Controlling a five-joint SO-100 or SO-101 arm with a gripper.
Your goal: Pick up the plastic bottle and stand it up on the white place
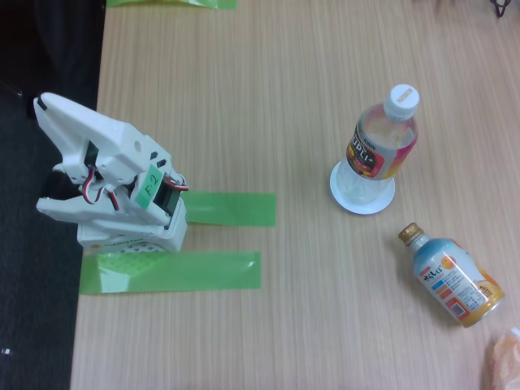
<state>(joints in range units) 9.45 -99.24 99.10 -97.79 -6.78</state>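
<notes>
Fixed view shows the plastic bottle already standing on the white place, well apart from the claw, far to its right. I cannot tell if the folded claw is clenched. The task looks finished; no next move seems needed.

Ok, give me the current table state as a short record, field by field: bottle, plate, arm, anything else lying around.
plastic bottle: upright on the white plate, white cap on
white plate: right part of the wooden table, under the bottle's base
second bottle: gold cap, blue and orange label, lying on its side, below and right of the plate, apart from it
arm: folded at the table's left edge, far from both bottles
tool: cannot tell whether open or shut
green tape strips: two, flat beside the arm's base
</notes>
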